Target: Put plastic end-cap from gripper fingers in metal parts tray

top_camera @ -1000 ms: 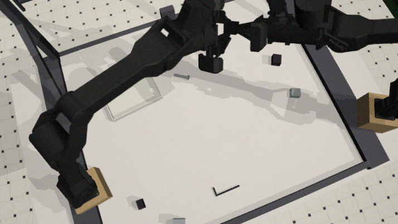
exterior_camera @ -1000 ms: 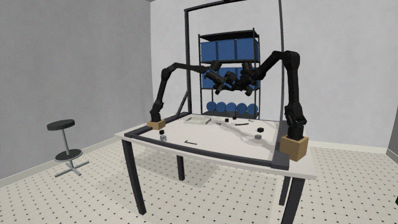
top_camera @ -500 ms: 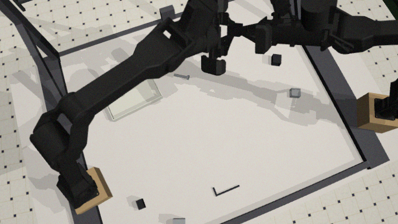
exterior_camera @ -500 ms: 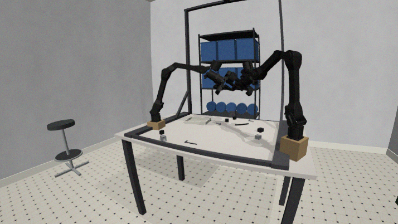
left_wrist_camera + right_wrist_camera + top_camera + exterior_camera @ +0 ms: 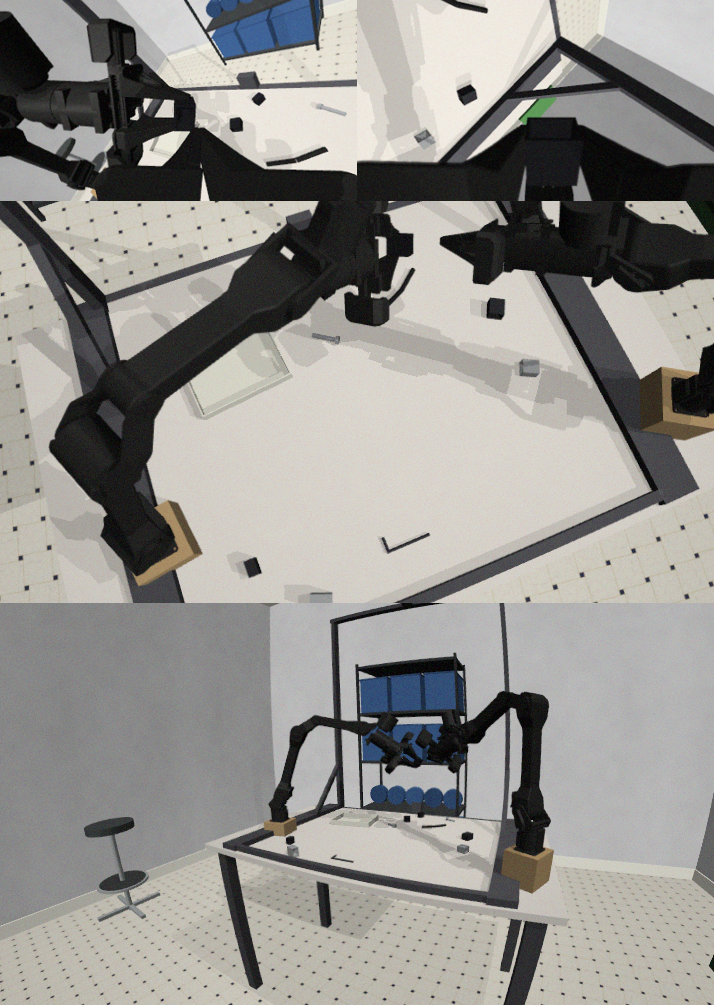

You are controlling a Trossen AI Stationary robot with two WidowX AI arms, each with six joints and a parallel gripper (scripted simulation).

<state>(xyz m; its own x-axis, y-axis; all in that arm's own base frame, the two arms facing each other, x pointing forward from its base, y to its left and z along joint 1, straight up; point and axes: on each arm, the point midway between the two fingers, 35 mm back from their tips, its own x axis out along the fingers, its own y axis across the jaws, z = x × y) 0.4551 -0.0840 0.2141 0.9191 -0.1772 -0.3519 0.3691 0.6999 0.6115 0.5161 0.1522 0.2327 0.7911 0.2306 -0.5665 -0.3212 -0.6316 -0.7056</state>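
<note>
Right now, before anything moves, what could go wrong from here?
The right gripper holds the black plastic end-cap high and away from the pale metal parts tray, so a slip could drop it outside. The left gripper is close by, so careless motion could knock the cap loose.
</note>
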